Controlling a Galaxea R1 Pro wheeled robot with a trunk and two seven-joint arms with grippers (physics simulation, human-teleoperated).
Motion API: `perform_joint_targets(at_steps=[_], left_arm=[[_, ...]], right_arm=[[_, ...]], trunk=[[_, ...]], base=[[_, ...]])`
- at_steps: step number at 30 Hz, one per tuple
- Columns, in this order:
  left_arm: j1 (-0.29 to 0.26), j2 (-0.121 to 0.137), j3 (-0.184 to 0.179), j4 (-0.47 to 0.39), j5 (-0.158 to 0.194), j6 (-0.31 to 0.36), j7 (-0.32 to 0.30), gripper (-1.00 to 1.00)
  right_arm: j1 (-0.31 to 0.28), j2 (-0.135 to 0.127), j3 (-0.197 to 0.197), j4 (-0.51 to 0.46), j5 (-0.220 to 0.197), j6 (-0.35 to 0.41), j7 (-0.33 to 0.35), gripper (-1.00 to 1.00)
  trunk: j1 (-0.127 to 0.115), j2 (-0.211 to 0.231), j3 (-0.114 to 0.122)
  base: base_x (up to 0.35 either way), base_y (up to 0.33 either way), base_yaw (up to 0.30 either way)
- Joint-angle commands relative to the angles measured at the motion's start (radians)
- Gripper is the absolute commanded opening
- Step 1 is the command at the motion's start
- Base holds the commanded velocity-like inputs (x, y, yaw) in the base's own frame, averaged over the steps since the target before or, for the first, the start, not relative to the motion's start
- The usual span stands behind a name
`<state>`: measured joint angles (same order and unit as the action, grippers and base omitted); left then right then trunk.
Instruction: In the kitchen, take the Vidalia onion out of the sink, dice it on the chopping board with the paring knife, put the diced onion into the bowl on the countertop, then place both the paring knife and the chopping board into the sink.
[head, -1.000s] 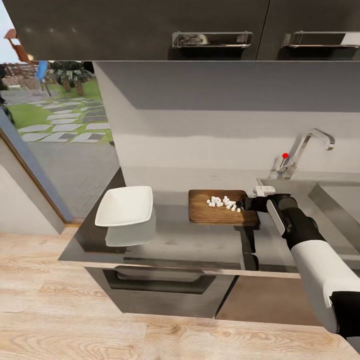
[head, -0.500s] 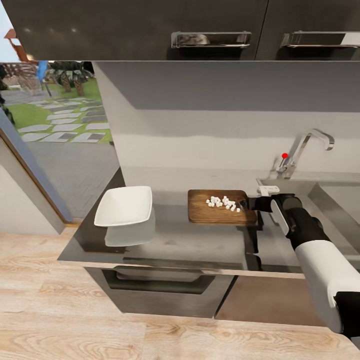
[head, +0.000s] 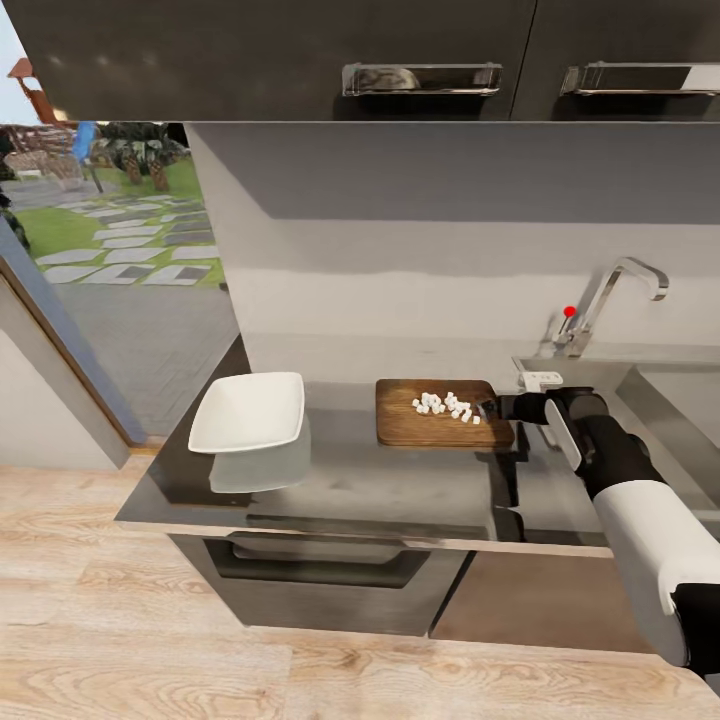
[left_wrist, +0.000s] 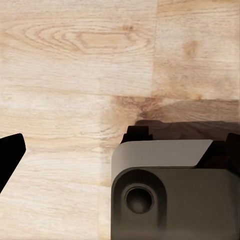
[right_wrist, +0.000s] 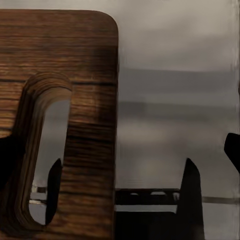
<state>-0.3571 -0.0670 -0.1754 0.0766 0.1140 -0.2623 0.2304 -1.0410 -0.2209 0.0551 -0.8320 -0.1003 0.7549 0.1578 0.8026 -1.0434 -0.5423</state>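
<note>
Diced Vidalia onion (head: 446, 405), small white cubes, heaped on chopping board (head: 430, 425), on countertop (head: 390, 490) left of sink (head: 660, 385). Right gripper (head: 492, 408) at board's handle-slot end, fingers (right_wrist: 192, 192) parted around edge, likely to carry board. Bowl (head: 248, 410) far left, empty.

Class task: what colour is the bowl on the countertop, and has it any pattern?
Plain white, no pattern; the bowl shows best in the head view.

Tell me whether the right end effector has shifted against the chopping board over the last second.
Yes. The right end effector has drawn slightly rightward toward the sink.
</note>
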Motion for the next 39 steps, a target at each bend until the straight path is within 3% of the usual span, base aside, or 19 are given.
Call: perform_joint_targets(at_steps=[1,18,39], left_arm=[[-0.002,-0.001,-0.009,0.005,0.01,-0.008,0.001,1.0],[-0.002,-0.001,-0.009,0.005,0.01,-0.008,0.001,1.0],[-0.002,-0.001,-0.009,0.005,0.01,-0.006,0.0,1.0]], right_arm=[[-0.001,-0.003,0.003,-0.001,-0.01,0.004,-0.004,1.0],[-0.001,-0.011,0.003,-0.001,-0.01,0.004,-0.004,1.0],[-0.001,-0.011,0.005,-0.001,-0.01,0.004,-0.004,1.0]], trunk=[[0.0,-0.001,-0.001],[0.0,-0.001,-0.002],[0.0,-0.001,-0.029]], base=[[0.0,0.0,0.0],[0.0,0.0,0.0],[0.0,0.0,0.0]])
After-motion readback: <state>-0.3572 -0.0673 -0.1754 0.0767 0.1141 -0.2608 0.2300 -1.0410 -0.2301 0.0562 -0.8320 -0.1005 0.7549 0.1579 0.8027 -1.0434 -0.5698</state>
